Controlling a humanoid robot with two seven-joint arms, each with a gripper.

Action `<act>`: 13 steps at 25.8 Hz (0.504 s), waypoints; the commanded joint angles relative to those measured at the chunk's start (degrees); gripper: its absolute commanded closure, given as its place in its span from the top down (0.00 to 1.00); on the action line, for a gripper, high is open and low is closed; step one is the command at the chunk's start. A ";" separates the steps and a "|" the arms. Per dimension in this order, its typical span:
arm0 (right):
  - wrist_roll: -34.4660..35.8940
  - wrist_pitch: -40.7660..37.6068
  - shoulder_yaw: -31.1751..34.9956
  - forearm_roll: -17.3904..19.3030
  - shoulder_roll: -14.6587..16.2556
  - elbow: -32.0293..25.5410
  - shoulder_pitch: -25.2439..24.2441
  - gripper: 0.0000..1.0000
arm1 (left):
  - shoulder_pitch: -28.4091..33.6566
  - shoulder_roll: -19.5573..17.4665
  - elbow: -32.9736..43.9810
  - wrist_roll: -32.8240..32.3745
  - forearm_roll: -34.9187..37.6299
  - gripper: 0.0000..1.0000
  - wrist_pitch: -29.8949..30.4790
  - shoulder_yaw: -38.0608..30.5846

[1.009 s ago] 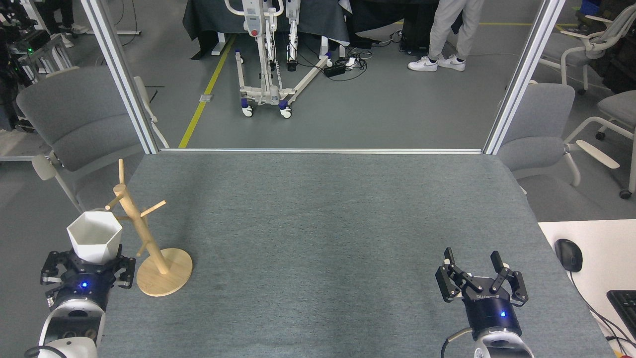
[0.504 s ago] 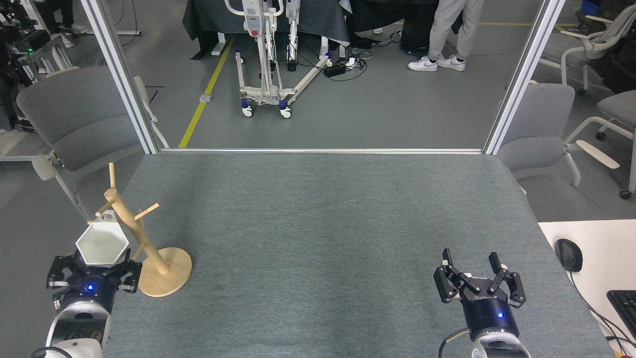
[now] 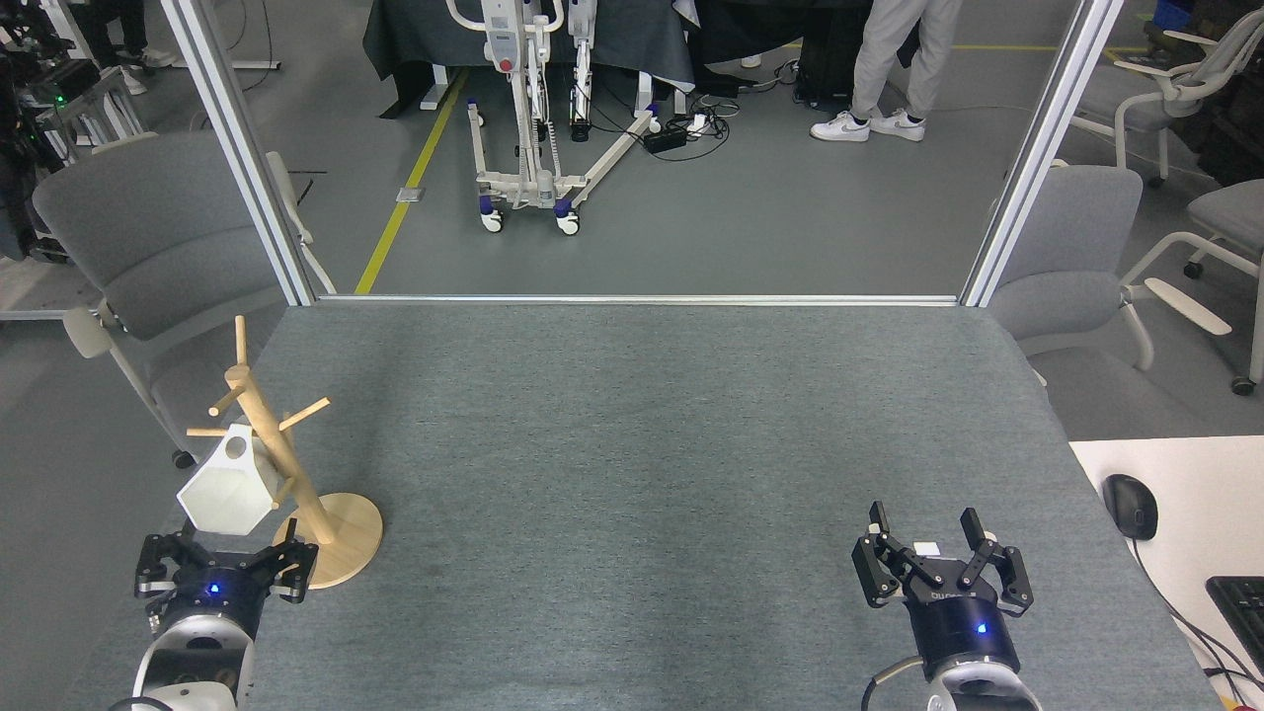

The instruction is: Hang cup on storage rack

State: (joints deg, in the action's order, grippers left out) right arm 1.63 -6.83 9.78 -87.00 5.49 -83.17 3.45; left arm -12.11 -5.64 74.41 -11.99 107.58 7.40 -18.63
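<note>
The white faceted cup [image 3: 227,494] hangs tipped against the slanted pole of the wooden storage rack [image 3: 296,484] at the table's front left. Its flat handle with the round hole [image 3: 235,448] points up, just below a peg; I cannot see whether a peg passes through the hole. My left gripper [image 3: 225,561] sits right below the cup with its fingers spread wide, the cup's lower edge just above them. At the front right, my right gripper [image 3: 940,561] stands open and holds nothing.
The rack's round base [image 3: 346,543] rests near the table's left edge [image 3: 259,346]. A grey chair [image 3: 148,237] stands behind the rack. A white desk with a mouse [image 3: 1131,506] and keyboard [image 3: 1242,607] is at the right.
The cup has tipped over from upright in my left gripper to lying against the rack pole. The left gripper drew back down and right. The rack leaned left, then swung back upright.
</note>
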 commanded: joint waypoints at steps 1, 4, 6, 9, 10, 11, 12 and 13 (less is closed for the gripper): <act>-0.14 0.07 0.06 -0.45 -0.22 0.29 0.07 1.00 | 0.24 2.04 -2.96 2.15 -0.09 0.98 0.07 0.00; -0.14 0.07 0.15 -0.36 0.22 0.47 0.07 1.00 | 0.77 2.91 -3.84 4.52 -0.35 0.99 0.25 -0.09; -0.14 0.24 0.33 -0.54 -0.57 0.56 -0.02 1.00 | 1.65 4.41 -3.31 5.93 -0.44 0.99 0.78 -0.09; -0.14 0.24 0.33 -0.45 0.22 0.47 0.07 1.00 | 3.67 8.80 -2.25 7.77 -1.14 0.99 1.48 0.00; -0.14 0.15 0.33 -0.45 0.40 0.47 0.07 1.00 | 3.85 10.65 -1.90 8.48 -1.23 0.99 2.18 0.00; -0.14 0.07 0.33 -0.45 0.40 0.47 0.07 1.00 | 3.85 12.41 -1.46 9.00 -1.23 0.99 3.15 0.08; -0.14 0.07 0.33 -0.45 0.31 0.47 -0.02 1.00 | 3.93 13.20 -1.29 9.27 -1.32 0.99 3.85 0.44; -0.14 0.15 0.33 -0.45 0.31 0.47 -0.02 1.00 | 3.76 13.37 -1.20 9.53 -1.49 0.99 4.03 1.75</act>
State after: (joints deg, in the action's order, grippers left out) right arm 1.50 -6.63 10.10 -87.48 5.69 -82.69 3.51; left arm -8.64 5.00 72.57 -3.55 106.41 9.96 -18.23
